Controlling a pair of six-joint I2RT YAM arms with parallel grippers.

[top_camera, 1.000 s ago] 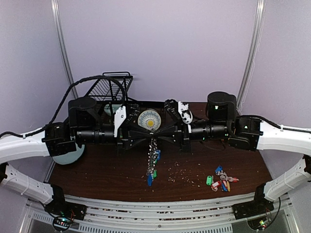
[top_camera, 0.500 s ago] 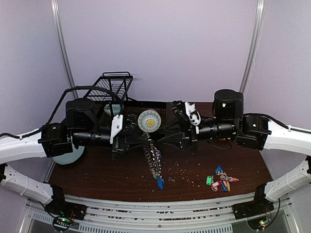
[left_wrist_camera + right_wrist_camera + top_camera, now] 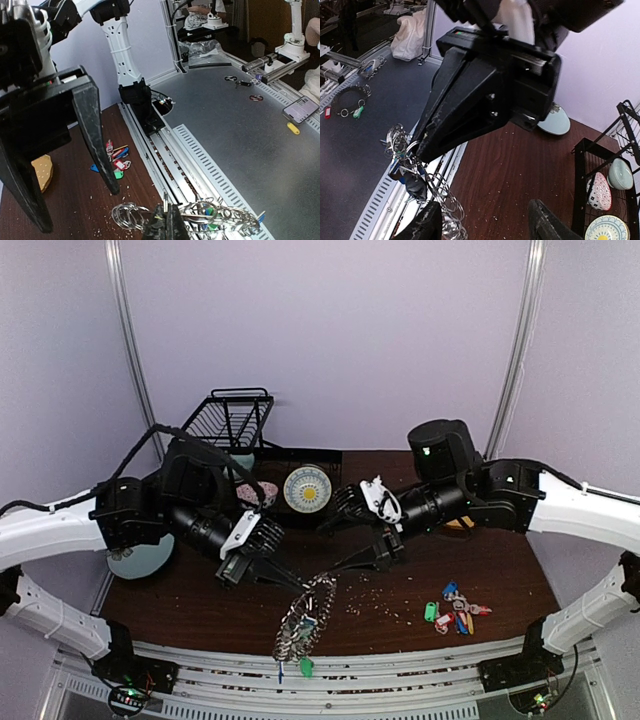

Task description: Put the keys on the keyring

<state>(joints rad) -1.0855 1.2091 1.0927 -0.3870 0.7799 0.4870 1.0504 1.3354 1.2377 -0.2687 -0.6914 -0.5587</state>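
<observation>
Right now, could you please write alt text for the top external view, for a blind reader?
The left gripper is shut on the keyring, which hangs over the near edge of the table. The right gripper stands open next to it.

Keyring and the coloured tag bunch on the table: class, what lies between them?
Only brown table strewn with pale crumbs, between the keyring and the tag bunch; the top view shows it.
</observation>
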